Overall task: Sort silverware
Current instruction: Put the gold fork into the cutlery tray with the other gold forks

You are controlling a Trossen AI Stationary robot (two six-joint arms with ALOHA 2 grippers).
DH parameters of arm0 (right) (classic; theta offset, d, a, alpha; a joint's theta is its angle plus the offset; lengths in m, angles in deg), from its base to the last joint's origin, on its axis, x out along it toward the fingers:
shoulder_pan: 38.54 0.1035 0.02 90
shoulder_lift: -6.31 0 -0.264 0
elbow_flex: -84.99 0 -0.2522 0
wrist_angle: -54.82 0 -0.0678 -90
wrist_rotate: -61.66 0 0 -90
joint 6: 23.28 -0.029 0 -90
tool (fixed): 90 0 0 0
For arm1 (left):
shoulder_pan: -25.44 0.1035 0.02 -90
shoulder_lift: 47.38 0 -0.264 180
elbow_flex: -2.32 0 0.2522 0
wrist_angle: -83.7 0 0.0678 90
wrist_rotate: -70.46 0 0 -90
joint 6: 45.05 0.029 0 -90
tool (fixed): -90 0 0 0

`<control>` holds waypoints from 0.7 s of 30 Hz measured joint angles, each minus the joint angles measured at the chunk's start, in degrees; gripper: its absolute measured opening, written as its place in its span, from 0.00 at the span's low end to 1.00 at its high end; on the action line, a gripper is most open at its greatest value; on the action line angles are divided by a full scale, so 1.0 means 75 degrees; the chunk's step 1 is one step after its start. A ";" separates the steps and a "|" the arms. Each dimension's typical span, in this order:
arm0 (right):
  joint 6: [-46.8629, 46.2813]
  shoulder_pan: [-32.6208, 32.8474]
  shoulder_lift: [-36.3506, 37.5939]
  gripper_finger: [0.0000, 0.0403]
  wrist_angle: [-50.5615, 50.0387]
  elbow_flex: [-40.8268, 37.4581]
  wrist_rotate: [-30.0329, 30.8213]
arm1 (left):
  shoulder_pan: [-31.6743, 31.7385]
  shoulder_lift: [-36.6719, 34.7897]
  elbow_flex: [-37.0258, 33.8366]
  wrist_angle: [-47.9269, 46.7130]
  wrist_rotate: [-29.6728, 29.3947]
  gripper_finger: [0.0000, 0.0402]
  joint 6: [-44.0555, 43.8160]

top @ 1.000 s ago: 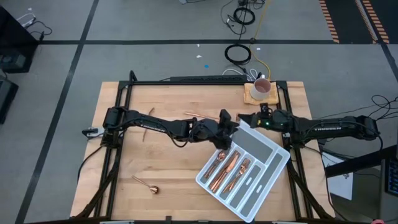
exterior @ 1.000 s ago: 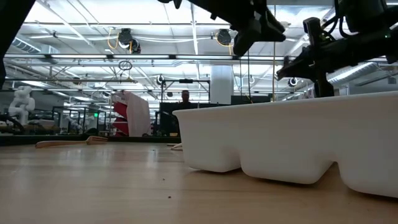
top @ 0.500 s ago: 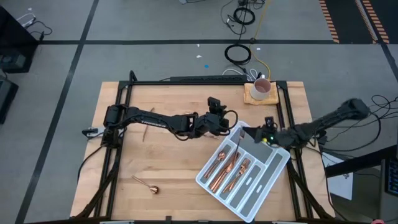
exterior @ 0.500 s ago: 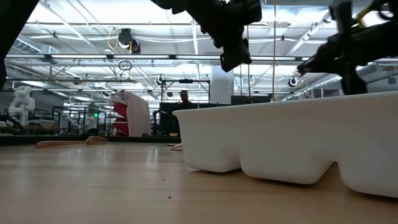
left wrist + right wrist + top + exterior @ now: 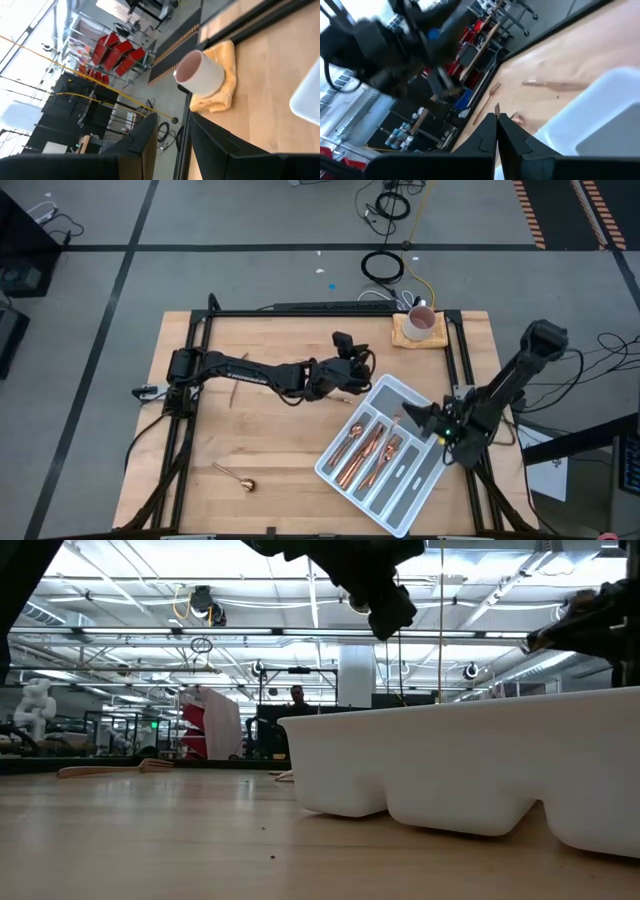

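Note:
The grey-white tray (image 5: 400, 465) lies slantwise at the table's near right. Several copper pieces of silverware (image 5: 365, 450) lie in its left compartments. A copper spoon (image 5: 237, 478) lies on the table at the near left. More pieces lie on the wood beyond the tray (image 5: 555, 85). My right gripper (image 5: 412, 418) is over the tray's far part, shut on a thin copper piece (image 5: 496, 106). My left gripper (image 5: 352, 368) is just beyond the tray's far corner, slightly open and empty (image 5: 174, 137). My right gripper pinches a thin copper piece between its two shut fingers. Only its short tip (image 5: 496, 106) shows past the fingertips, so I cannot tell which kind of piece it is. The fingers come from the table's right side. The piece is clear of the tray.
A white mug (image 5: 421, 322) stands on a yellow cloth (image 5: 408, 336) at the table's far right, also in the left wrist view (image 5: 200, 75). Black frame rails (image 5: 195, 340) run along the table's sides. Bare wood lies left of the tray (image 5: 270, 435).
My right gripper has swung from the tray's far corner toward the near right and now is over the tray, still shut. My left gripper has drawn back from over the tray's far-left part toward the table's far edge.

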 joint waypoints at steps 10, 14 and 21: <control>-0.0700 0.0048 -0.3816 0.00 0.2500 0.0652 0.0025 | 0.0113 -0.0009 0.0006 0.0180 -0.0061 0.30 0.0006; -0.1069 0.0167 -0.4760 0.00 0.2441 0.1137 0.0619 | 0.0117 -0.0009 0.0006 0.0167 -0.0061 0.30 0.0006; -0.1125 0.0673 -0.4903 0.00 0.2557 0.1389 0.0678 | 0.0138 -0.0009 0.0006 0.0160 -0.0065 0.30 0.0009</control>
